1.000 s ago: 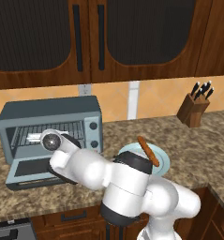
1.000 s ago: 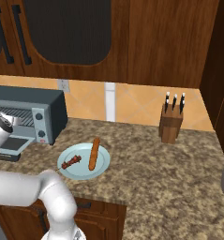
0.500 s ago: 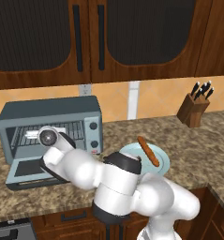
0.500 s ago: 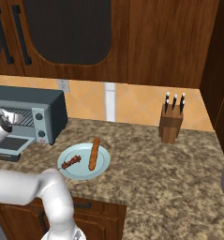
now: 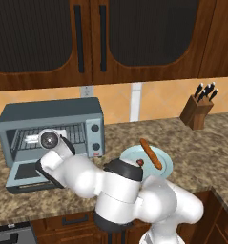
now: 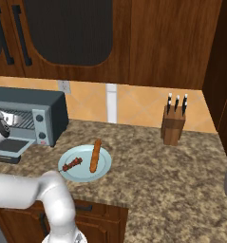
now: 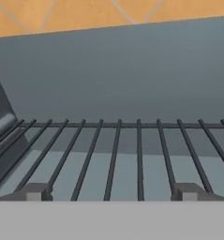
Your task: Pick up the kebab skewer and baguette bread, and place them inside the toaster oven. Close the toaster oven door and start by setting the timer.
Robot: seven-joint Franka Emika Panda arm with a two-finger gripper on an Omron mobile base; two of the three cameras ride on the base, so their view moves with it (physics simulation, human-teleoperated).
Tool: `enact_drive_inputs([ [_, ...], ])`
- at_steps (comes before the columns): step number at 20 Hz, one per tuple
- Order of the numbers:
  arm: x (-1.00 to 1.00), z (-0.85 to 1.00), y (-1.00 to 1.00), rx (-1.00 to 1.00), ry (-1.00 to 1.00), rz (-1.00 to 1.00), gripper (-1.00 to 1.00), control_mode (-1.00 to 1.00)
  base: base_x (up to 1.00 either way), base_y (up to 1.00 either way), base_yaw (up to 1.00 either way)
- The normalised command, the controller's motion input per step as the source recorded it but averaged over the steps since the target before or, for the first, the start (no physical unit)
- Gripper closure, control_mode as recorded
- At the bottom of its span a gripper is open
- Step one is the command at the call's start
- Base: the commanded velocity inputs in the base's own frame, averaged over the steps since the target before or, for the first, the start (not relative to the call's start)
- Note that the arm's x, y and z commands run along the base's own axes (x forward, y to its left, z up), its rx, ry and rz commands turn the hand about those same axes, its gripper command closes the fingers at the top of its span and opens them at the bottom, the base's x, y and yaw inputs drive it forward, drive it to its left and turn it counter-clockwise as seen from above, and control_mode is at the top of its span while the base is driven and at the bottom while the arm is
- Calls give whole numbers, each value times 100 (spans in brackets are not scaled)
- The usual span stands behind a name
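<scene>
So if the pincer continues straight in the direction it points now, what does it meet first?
Probably the grey back wall inside the toaster oven. The open pincer points into the cavity, just above the wire rack; if it is aimed slightly downward, it could touch the rack bars first. Depth is hard to judge.

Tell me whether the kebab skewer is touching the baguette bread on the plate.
Apart. The right base view shows the kebab skewer lying left of the baguette bread with bare plate between them.
</scene>
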Motion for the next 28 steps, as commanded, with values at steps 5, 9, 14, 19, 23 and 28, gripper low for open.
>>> enact_drive_inputs([
  [5, -69, -72, 0, 0, 5, 7, -100, -100, 0, 0, 0],
  [9, -79, -42, 0, 1, 29, 6, -100, -100, 0, 0, 0],
  [14, -89, -43, 0, 1, 37, 5, -100, -100, 0, 0, 0],
  [19, -100, -68, -3, 0, 27, 6, -100, -100, 0, 0, 0],
  [23, -96, 6, -38, 6, 23, 5, -100, -100, 0, 0, 0],
  [28, -98, 83, -80, 6, 3, 1, -100, -100, 0, 0, 0],
])
